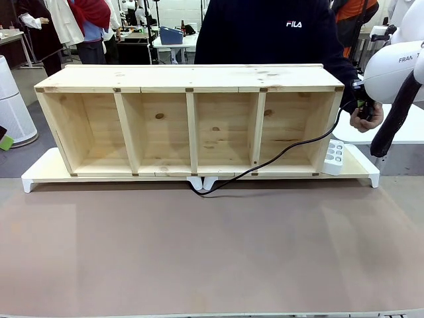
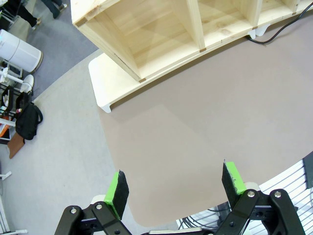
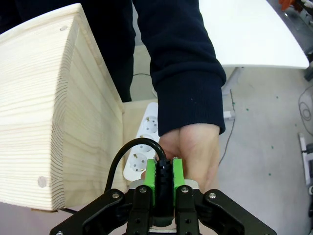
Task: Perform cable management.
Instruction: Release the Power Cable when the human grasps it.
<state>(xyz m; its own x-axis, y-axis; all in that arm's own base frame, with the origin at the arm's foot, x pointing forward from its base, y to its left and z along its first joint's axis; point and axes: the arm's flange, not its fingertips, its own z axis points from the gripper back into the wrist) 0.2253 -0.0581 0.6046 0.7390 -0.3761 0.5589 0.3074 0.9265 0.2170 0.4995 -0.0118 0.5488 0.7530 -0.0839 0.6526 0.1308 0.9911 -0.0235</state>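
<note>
The black cable (image 1: 278, 156) runs from a loop at the shelf's front centre, across the rightmost compartment, up to the shelf's right end. My right gripper (image 3: 165, 182) is shut on its black plug (image 3: 165, 171) there, and the cord (image 3: 116, 166) arches out to the left of the green pads (image 3: 151, 178). A person's hand (image 3: 193, 149) in a dark sleeve touches the plug from the far side. In the front view that hand (image 1: 372, 117) meets my right gripper (image 1: 362, 106). My left gripper (image 2: 176, 188) hangs open over the brown table's left edge, holding nothing.
The four-compartment wooden shelf (image 1: 192, 86) lies on a white riser (image 1: 40, 172). A white power strip (image 1: 334, 157) sits on the riser at the shelf's right end, below my right gripper. The brown tabletop (image 1: 212, 252) spreads in front. The person stands behind the shelf.
</note>
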